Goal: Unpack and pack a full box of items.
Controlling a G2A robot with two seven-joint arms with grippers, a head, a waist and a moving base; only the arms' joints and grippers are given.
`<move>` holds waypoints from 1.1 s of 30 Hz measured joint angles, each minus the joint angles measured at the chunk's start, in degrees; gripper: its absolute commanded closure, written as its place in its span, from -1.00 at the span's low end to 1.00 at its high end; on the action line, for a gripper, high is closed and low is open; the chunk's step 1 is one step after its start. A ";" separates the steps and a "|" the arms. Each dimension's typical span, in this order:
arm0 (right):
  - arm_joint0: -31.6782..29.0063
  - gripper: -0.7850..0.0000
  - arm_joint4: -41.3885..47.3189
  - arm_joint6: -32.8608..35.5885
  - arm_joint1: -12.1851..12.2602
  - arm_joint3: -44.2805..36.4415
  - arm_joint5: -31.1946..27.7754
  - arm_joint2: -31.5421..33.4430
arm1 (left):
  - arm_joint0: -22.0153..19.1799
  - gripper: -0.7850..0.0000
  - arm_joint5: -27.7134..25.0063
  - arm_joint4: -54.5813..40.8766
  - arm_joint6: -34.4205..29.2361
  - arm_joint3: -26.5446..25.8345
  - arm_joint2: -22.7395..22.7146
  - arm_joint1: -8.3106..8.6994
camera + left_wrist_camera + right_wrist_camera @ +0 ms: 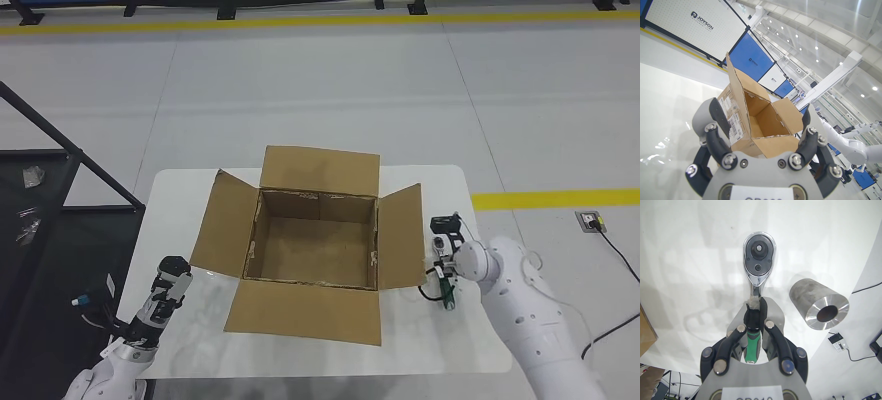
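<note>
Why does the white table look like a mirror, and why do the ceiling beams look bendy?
Right wrist view: the glossy table mirrors the right gripper and wrench as faint grey shapes. Left wrist view: lamps glint off the table, and the wide lens bends the straight ceiling beams.

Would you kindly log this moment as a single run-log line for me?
box: open, empty | left gripper: open, facing box | right gripper: shut on ratchet wrench | metal cylinder: on table beside ratchet wrench

White table (180,200) bearing an open cardboard box (320,170) and a metal cylinder (810,294) near its edge
</note>
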 measured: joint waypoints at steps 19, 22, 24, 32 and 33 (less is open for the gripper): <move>-24.00 1.00 -6.20 -6.12 4.28 -51.85 4.07 17.43 | 0.00 -1.00 0.00 0.00 0.00 0.00 0.00 0.00; -27.61 1.00 -7.54 -8.94 4.42 -60.56 1.99 17.36 | 0.00 -1.00 0.00 0.00 0.00 0.00 0.00 0.00; -29.23 1.00 -8.87 -10.07 4.45 -65.61 0.84 16.37 | 0.00 -1.00 0.00 0.00 0.00 0.00 0.00 0.00; -27.07 1.00 -15.13 -13.30 3.91 -75.34 -7.47 4.17 | 0.00 -1.00 0.00 0.00 0.00 0.00 0.00 0.00; -25.46 1.00 -15.65 -12.87 3.70 -74.57 -8.40 2.18 | 0.00 -1.00 0.00 0.00 0.00 0.00 0.00 0.00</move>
